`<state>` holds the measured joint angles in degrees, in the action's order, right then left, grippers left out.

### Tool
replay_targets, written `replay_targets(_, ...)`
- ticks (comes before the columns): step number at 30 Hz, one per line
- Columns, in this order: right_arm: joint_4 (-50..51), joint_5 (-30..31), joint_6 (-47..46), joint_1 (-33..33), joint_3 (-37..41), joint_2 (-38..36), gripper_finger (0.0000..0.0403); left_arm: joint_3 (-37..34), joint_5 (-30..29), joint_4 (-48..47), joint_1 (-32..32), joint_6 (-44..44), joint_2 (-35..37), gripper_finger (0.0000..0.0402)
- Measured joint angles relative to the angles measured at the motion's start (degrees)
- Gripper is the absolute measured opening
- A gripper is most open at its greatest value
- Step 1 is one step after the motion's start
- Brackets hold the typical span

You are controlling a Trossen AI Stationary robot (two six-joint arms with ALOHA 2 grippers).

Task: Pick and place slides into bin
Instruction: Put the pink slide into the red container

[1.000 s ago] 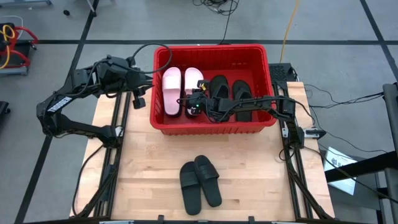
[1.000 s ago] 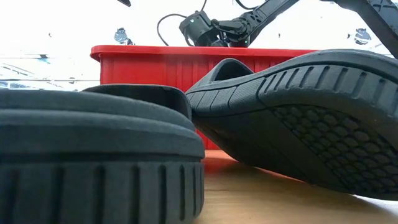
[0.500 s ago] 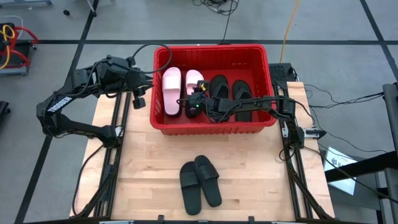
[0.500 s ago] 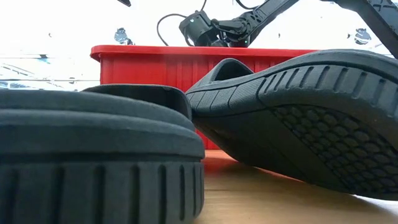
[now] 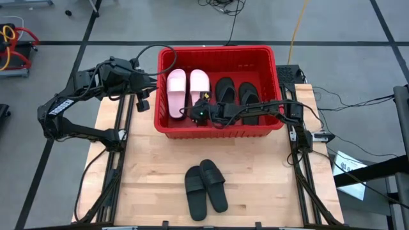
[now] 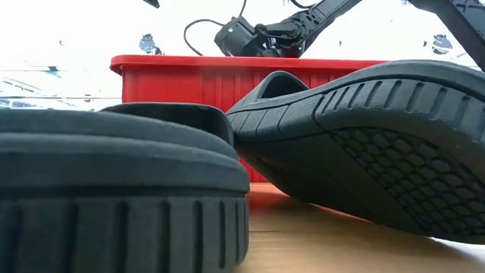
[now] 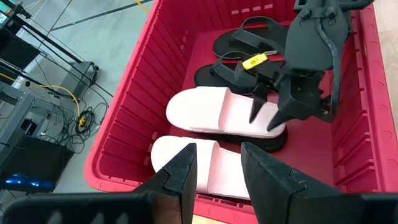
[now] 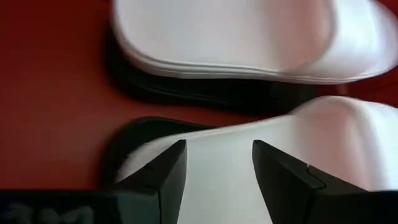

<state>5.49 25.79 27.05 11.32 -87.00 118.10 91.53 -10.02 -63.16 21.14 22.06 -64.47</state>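
Inside the large bright red ribbed plastic bin [image 5: 167,122], the right gripper [image 7: 271,114] hangs open just above the pale pink foam slide [image 5: 199,85] it sits over, gripping nothing. Two black rubber band slides [image 5: 206,187] wait on the wooden table [image 5: 147,172]. Rising carelessly, an open finger could likely snag the pink slide and drag it crooked. Beside the bin, the left gripper [image 7: 214,169] rests open.

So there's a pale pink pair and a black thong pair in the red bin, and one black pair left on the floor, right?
Not quite. The last black pair lies on the wooden table, in front of the red bin, not on the floor; the high view shows it. The pale pink pair and black thong pair are in the bin.
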Motion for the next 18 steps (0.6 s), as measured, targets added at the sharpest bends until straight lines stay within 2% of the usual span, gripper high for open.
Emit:
replay_targets(3, 0.92, -3.52, -2.43, 0.34, 0.0, 0.0, 0.017, 0.0, 0.01, 0.0, 0.0, 0.0, 0.0, 0.0124)
replay_targets(10, 1.5, -7.67, -4.64, 0.38, 0.0, 0.0, 0.0165, 0.0, 0.02, -0.01, 0.01, -0.35, 0.0, 0.0124)
replay_targets(15, 3.69, -13.27, -9.93, 1.57, 0.0, 0.0, 0.0165, 0.0, 0.04, 0.0, 0.01, -1.26, 0.0, 0.0124)
replay_targets(18, 3.73, -13.59, -10.13, 1.92, 0.0, -0.3, 0.0164, 0.0, 0.06, 0.0, 0.01, -1.5, 0.0, 0.0124)
